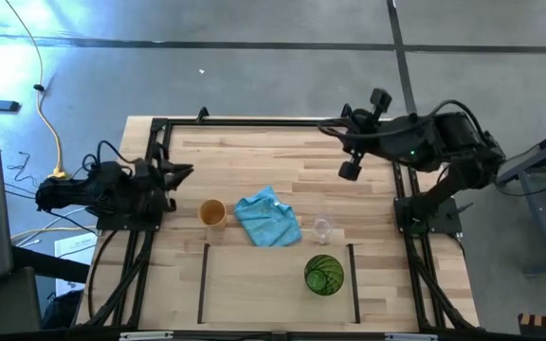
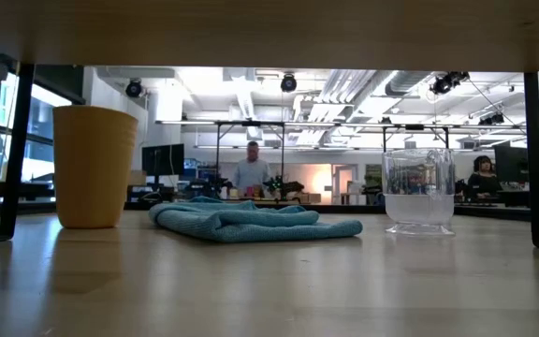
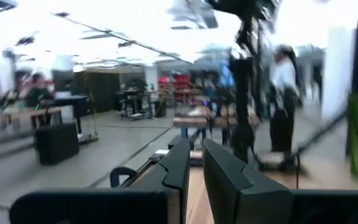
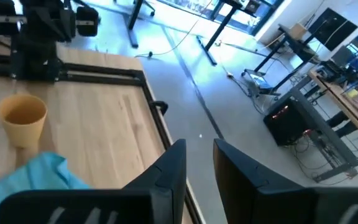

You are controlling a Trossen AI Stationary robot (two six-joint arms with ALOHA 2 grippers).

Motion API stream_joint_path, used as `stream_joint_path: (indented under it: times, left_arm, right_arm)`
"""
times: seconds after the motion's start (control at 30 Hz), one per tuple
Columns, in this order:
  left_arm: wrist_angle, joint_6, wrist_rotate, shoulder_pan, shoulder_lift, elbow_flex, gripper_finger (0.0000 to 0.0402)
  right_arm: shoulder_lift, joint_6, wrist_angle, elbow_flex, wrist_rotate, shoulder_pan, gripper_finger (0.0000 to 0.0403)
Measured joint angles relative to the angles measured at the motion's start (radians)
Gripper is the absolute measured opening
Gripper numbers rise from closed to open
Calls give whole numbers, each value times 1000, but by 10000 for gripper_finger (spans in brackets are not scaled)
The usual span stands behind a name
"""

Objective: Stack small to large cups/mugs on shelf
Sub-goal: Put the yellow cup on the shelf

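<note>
- The green tumbler (image 1: pixel 324 275) is on top of the shelf (image 1: pixel 254 284), well clear of both hands.
- The orange cup (image 1: pixel 213 213) stands just beyond the left hand (image 1: pixel 184 172), fingers nearly together, nothing held.
- The small glass (image 1: pixel 322 228) waits below the raised right hand (image 1: pixel 349 170), fingers narrow and empty.
- Stacking looks unstarted; next, I'd say, take the orange cup.

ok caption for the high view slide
Green tumbler on top of the shelf; orange cup, blue cloth, clear glass outside.
</note>
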Motion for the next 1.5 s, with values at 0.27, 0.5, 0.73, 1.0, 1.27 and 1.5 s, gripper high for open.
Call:
stream_joint_path:
  times: [0.27, 0.5, 0.73, 1.0, 1.27, 1.5]
  left_arm:
    - [-28, -358, -121, 0, 3, 0, 35]
    - [-165, -561, -95, 0, 109, 108, 35]
    - [-548, -512, -46, 0, 380, 431, 35]
    - [-1056, -577, 70, 0, 625, 655, 35]
    - [-1096, -614, 112, 0, 744, 662, 35]
    - [-1144, -628, 169, 0, 844, 662, 35]
  right_arm:
    - [-32, -83, -29, -2, 14, -98, 74]
    - [-105, 31, -62, -1, 26, -252, 74]
    - [-175, 156, -194, -29, -227, -347, 74]
    - [-350, 203, -67, -355, -428, -351, 74]
    - [-633, 271, 413, -821, -520, -350, 81]
    - [-776, 397, 588, -1052, -552, -350, 125]
